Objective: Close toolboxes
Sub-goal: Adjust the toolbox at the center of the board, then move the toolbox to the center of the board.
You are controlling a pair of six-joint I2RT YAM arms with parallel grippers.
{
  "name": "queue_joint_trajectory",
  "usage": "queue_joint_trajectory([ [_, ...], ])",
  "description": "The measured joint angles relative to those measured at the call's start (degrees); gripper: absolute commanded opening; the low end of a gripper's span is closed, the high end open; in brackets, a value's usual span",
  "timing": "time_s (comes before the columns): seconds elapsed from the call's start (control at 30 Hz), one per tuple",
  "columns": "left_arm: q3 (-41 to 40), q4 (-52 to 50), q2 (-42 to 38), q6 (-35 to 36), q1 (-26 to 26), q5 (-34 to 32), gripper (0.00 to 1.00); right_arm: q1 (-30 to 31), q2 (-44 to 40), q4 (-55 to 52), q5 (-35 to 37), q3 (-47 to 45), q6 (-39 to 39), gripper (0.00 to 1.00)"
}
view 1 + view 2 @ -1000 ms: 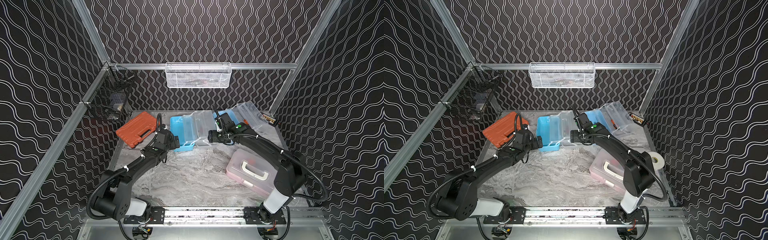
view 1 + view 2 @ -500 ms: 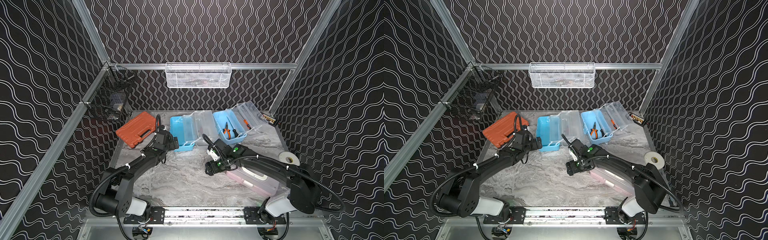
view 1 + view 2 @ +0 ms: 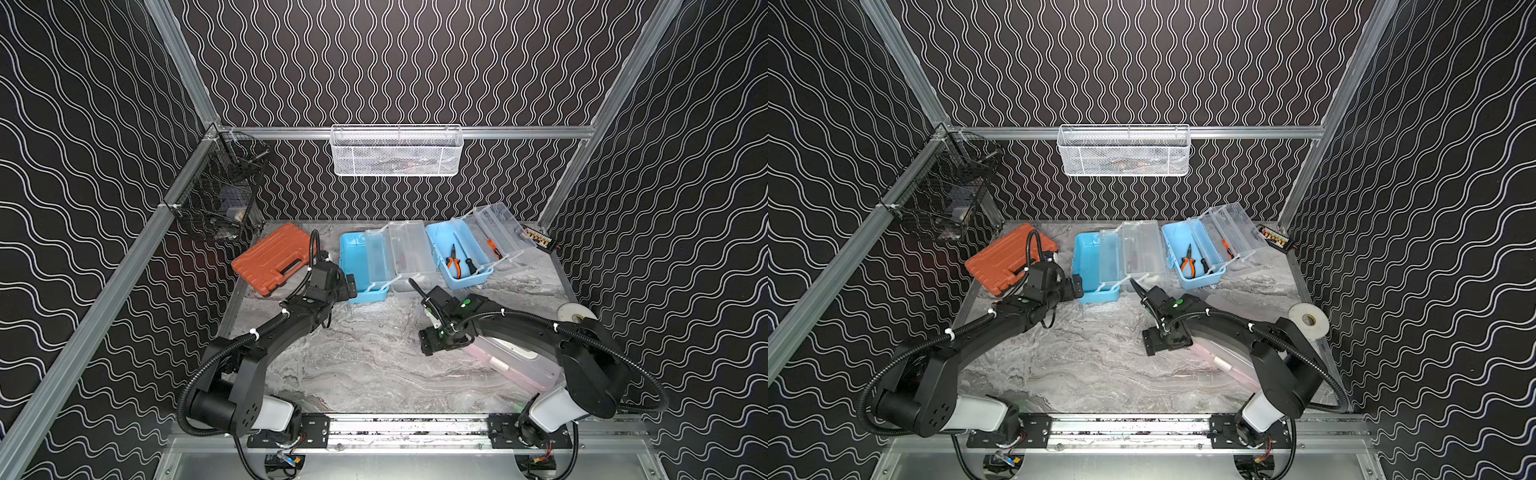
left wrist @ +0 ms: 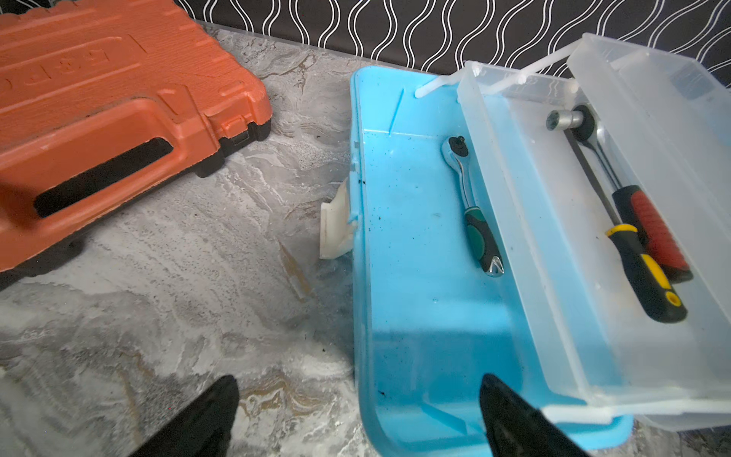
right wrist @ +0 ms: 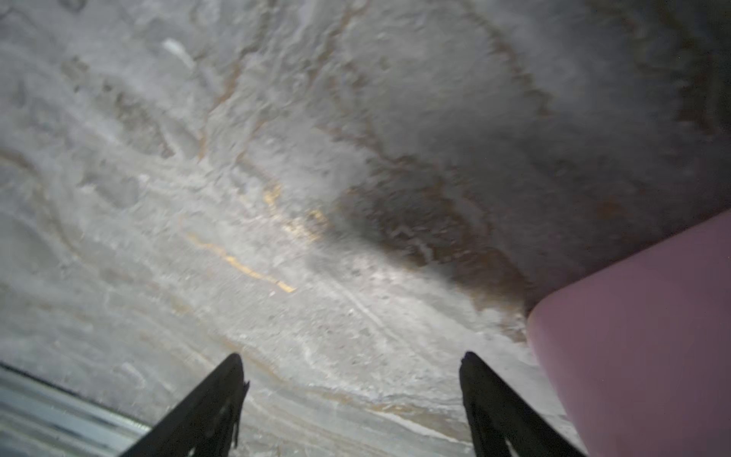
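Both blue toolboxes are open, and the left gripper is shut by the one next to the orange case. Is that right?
No: the left gripper is open, fingers wide apart, as the left wrist view shows. Both blue toolboxes are open, and it is by the one next to the orange case.

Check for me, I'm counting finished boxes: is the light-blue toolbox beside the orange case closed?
No, the light-blue toolbox stands open, its clear tray swung aside and a ratchet exposed.
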Motion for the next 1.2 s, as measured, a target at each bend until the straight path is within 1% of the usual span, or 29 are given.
queue_joint_trajectory([
  [0.13, 0.0, -0.02, 0.0, 0.0, 0.0, 0.33, 0.99, -5.57, -0.11, 1.29, 1.31, -0.13, 0.42, 0.87],
  [0.23, 0.13, -0.04, 0.2, 0.0, 0.0, 0.57, 0.99, -8.13, -0.24, 1.73, 2.6, 0.63, 0.42, 0.87],
  [0.5, 3.98, -0.39, 4.28, -0.02, 0.55, 0.22, 0.99, -9.7, 1.51, 2.75, 1.86, 7.63, 0.66, 0.88],
  [0.67, 9.35, -1.22, 10.14, -0.02, 0.7, -0.26, 0.94, -10.27, 0.81, 4.79, 1.84, 10.97, 2.25, 0.88],
  [0.8, 12.85, -2.8, 14.84, 0.0, 0.7, -0.85, 0.84, -10.99, -0.96, 5.33, 2.12, 12.2, 3.04, 0.88],
  [0.9, 14.05, -4.07, 17.11, 0.15, 0.7, -1.51, 0.75, -11.65, -1.7, 5.57, 2.34, 12.94, 3.23, 0.9],
  [1.03, 13.46, -4.94, 18.27, 0.17, 0.7, -1.95, 0.55, -12.31, -1.84, 5.55, 2.32, 13.88, 3.37, 0.9],
  [1.1, 12.94, -5.44, 18.69, 0.17, 0.7, -1.92, 0.49, -12.37, -1.53, 5.55, 2.29, 14.62, 3.37, 0.9],
  [1.17, 12.66, -5.51, 19.02, 0.13, 0.7, -1.88, 0.38, -12.57, -0.83, 5.57, 2.27, 15.52, 3.32, 0.91],
  [1.2, 12.59, -5.27, 19.02, 0.13, 0.7, -1.84, 0.34, -12.63, -0.55, 5.55, 2.27, 15.76, 3.23, 0.91],
])
